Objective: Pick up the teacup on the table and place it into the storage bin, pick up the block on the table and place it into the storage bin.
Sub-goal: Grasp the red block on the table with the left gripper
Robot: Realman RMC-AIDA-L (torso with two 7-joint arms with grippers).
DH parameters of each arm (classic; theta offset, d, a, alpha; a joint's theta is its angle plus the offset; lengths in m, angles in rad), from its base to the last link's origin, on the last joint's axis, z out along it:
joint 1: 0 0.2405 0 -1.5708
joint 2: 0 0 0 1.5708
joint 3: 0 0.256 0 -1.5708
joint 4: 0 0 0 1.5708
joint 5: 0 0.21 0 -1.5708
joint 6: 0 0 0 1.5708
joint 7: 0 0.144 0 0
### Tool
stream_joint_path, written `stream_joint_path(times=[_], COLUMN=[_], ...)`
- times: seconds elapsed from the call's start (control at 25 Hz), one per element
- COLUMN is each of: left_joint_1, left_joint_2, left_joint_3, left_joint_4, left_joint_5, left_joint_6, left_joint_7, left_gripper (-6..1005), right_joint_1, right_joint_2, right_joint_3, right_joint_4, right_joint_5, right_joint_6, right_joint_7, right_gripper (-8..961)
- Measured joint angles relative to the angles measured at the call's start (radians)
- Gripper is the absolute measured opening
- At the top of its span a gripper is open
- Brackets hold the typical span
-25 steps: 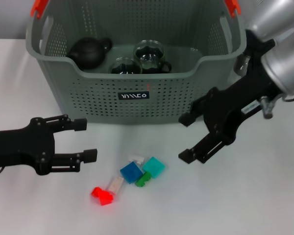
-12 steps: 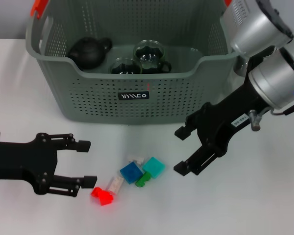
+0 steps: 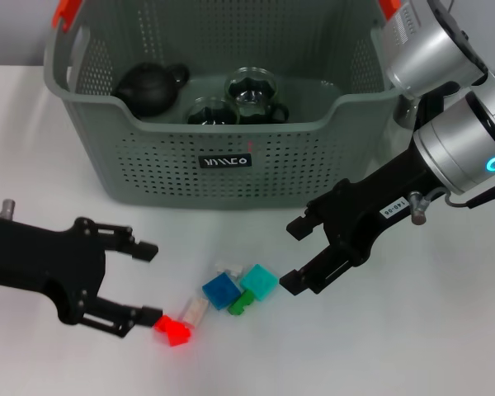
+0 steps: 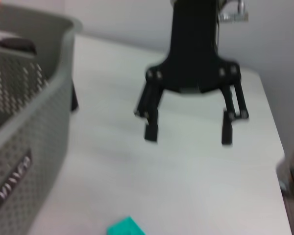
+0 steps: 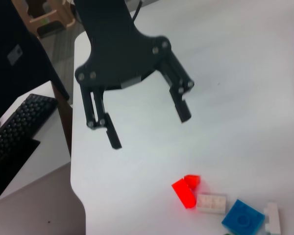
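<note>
Down on the white table [image 3: 445,330] we find a small heap of studded plastic blocks: a glossy red block [image 3: 172,328] at the left end, a pale white block [image 3: 196,311] touching it, then a square blue block [image 3: 221,290], a teal block [image 3: 259,280] and a little green block [image 3: 240,304] tucked between those two. Behind the heap stands the storage bin [image 3: 223,157], a grey-green plastic basket with perforated walls, orange-red corner tabs and a small black label with white letters. Inside it we see two rounded clear glass teacups [image 3: 252,92] side by side and a matte dark teapot [image 3: 151,87] at the left end. The left gripper [image 3: 144,282], black and angular, hangs over the table with its two fingers spread wide and nothing between them; its lower fingertip is well above the level of the red block. The right gripper [image 3: 293,256], equally black, hovers just right of the teal block, fingers also wide apart and empty
</note>
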Motion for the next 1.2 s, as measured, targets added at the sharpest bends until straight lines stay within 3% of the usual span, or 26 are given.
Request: stream_joint_path(times=[0.2, 0.44, 0.8, 0.96, 1.2], left_joint_1=[-0.03, -0.083, -0.113, -0.117, -0.117], left_joint_2=[-0.006, -0.036, -0.055, -0.06, -0.066], left_joint_3=[0.089, 0.17, 0.177, 0.177, 0.17], left_joint_4=[0.053, 0.079, 0.068, 0.053, 0.002], left_joint_5=[0.101, 0.2, 0.206, 0.204, 0.187], left_joint_6=[0.0, 0.006, -0.015, -0.043, -0.082], left_joint_7=[-0.055, -0.138, -0.232, -0.27, -0.306], left_gripper=[846, 847, 847, 846, 846], right_joint_1=[0.001, 0.004, -0.023, -0.071, -0.105], right_joint_2=[0.002, 0.003, -0.009, -0.001, -0.005], right_joint_3=[0.003, -0.031, -0.019, 0.05, 0.122], right_joint_4=[0.004, -0.003, -0.01, -0.006, 0.002], right_joint_5=[0.007, 0.007, 0.005, 0.008, 0.012], right_joint_6=[0.001, -0.002, 0.012, 0.035, 0.034], right_joint_7=[0.001, -0.004, -0.122, -0.268, -0.357], right_gripper=[947, 947, 947, 947, 947])
